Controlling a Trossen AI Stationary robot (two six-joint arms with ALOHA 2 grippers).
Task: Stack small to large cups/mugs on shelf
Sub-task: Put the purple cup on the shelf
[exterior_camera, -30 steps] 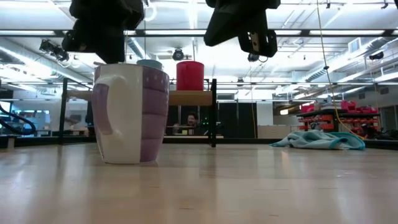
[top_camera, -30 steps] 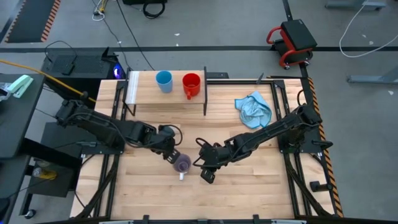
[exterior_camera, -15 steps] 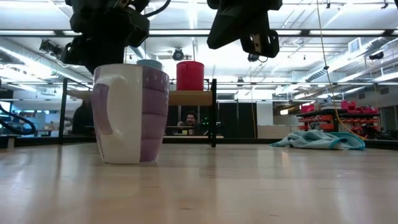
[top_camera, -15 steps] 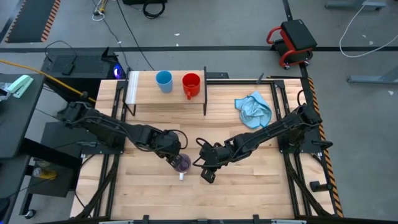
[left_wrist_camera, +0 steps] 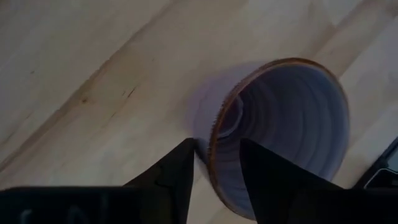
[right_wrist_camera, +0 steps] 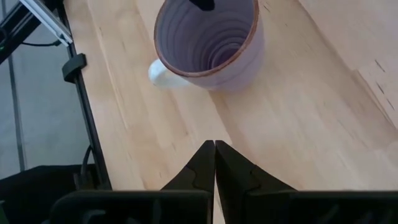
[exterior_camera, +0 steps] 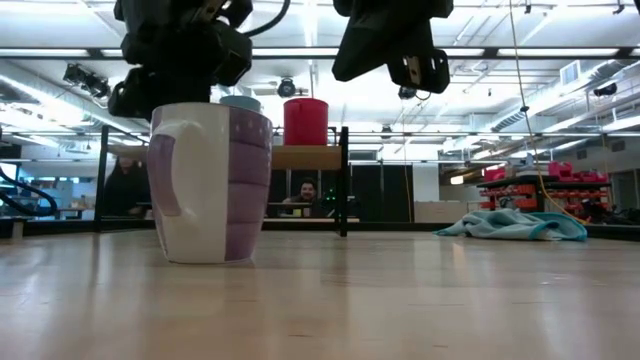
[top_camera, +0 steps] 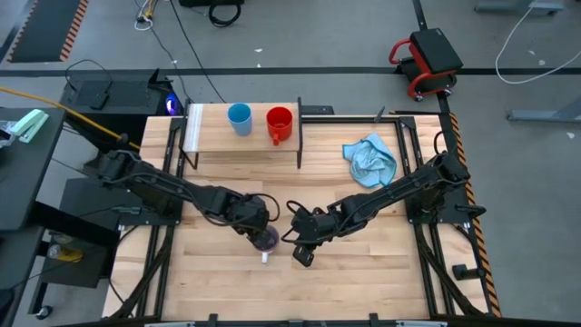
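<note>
A lilac-purple ceramic mug with a white handle [top_camera: 265, 239] stands upright on the wood-plank bench [top_camera: 363, 282], near the middle and toward the front edge. The left tool [left_wrist_camera: 214, 165] is over it with its two dark fingers spread, one on either side of the rim; one finger dips inside the mouth and the other sits just outside the wall, though from the wrist view I cannot be sure either one is pressing on the ceramic. In the low view the left arm's dark bulk hangs right above the mug's rim.

The right tool [right_wrist_camera: 214, 163] hovers just beside the mug, on the side toward the bench's right edge, its fingers pressed together and carrying nothing.

The low light-wood shelf on thin black legs [top_camera: 211, 134] stands near the back-left corner. On it sit a small light blue handleless cup [top_camera: 240, 118] and, just beside that, a red mug with a handle [top_camera: 280, 123].

A crumpled light blue cloth [top_camera: 372, 160] lies toward the back-right corner. A person [exterior_camera: 304, 192] shows in the room beyond the bench.
</note>
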